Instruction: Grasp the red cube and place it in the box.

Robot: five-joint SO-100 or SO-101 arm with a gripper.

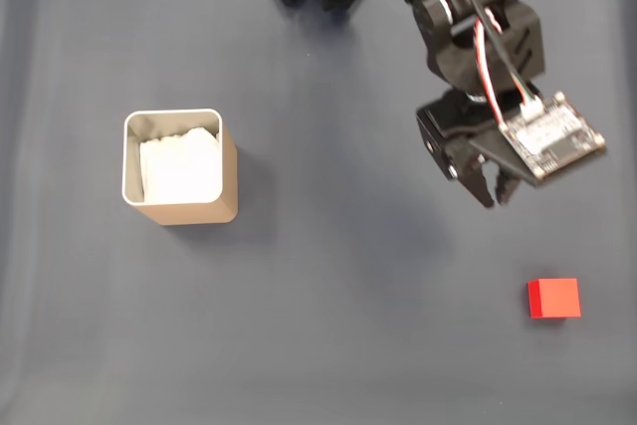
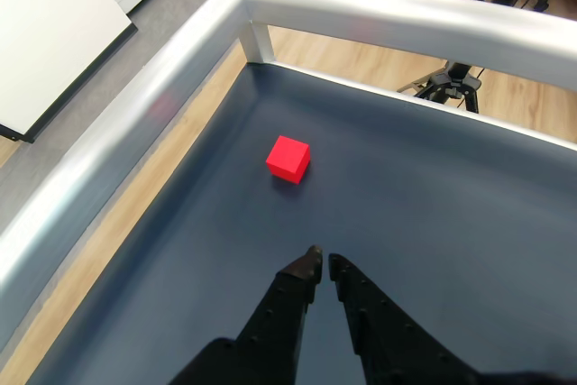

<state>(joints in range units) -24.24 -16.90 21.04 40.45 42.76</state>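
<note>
Wrist view: pincer (image 2: 322, 261) tips nearly pressed together, empty, above dark blue mat (image 2: 451, 214). Red cube (image 2: 288, 159) ahead of the tips, apart. Beyond: silver rail (image 2: 388, 15), wood floor (image 2: 379, 65). Fixed view: box (image 1: 179, 167) far left of pincer, well apart.

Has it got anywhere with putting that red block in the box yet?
Nothing looks done yet. The red cube sits on the dark mat, far from the box, which holds just its white paper lining. The tool is nearly closed and empty, short of the cube. Reaching, gripping, carrying and dropping all remain.
</note>
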